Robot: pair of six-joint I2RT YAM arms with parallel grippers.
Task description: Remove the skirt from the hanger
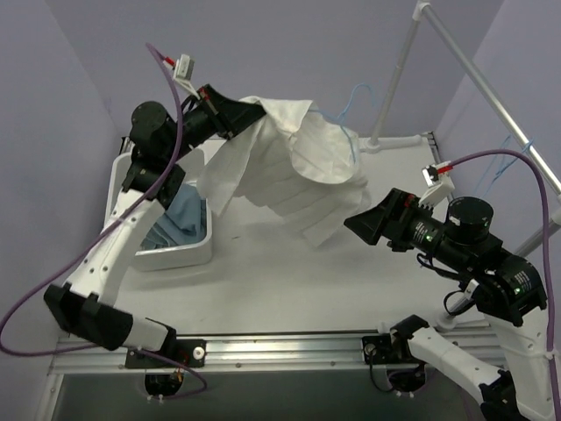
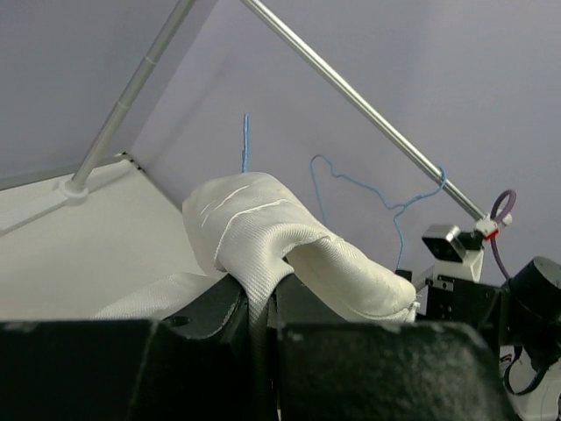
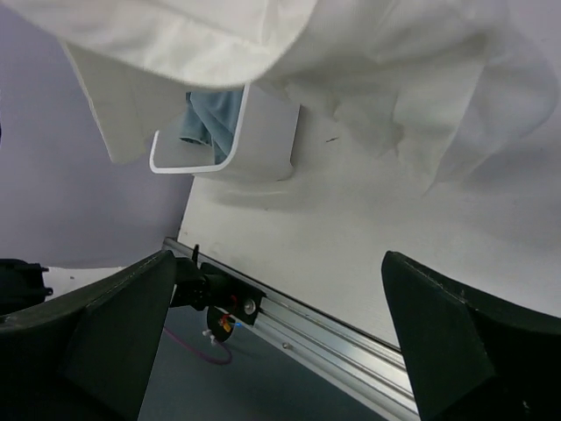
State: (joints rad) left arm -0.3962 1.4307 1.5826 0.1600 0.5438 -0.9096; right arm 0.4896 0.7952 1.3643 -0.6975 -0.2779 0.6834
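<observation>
The white skirt [image 1: 294, 167] hangs bunched in the air over the back of the table. My left gripper [image 1: 235, 112] is shut on a fold of the skirt's upper edge, and the fabric [image 2: 263, 237] shows pinched between its jaws [image 2: 261, 307]. The thin blue wire hanger [image 1: 351, 98] shows just behind the skirt's top, and its hook is free in the air, off the metal rail [image 2: 368, 110]. I cannot tell whether the skirt still hangs on it. My right gripper [image 1: 361, 224] is open and empty, close to the skirt's lower right edge. In its wrist view [image 3: 280, 351] the skirt [image 3: 368, 79] hangs above it.
A white bin [image 1: 180, 254] holding blue cloth [image 1: 186, 215] stands at the table's left, below the left arm; it also shows in the right wrist view [image 3: 263, 140]. The metal rail [image 1: 491, 92] slants across the back right, on an upright post [image 1: 394, 79]. The aluminium base rail [image 1: 289, 346] runs along the near edge.
</observation>
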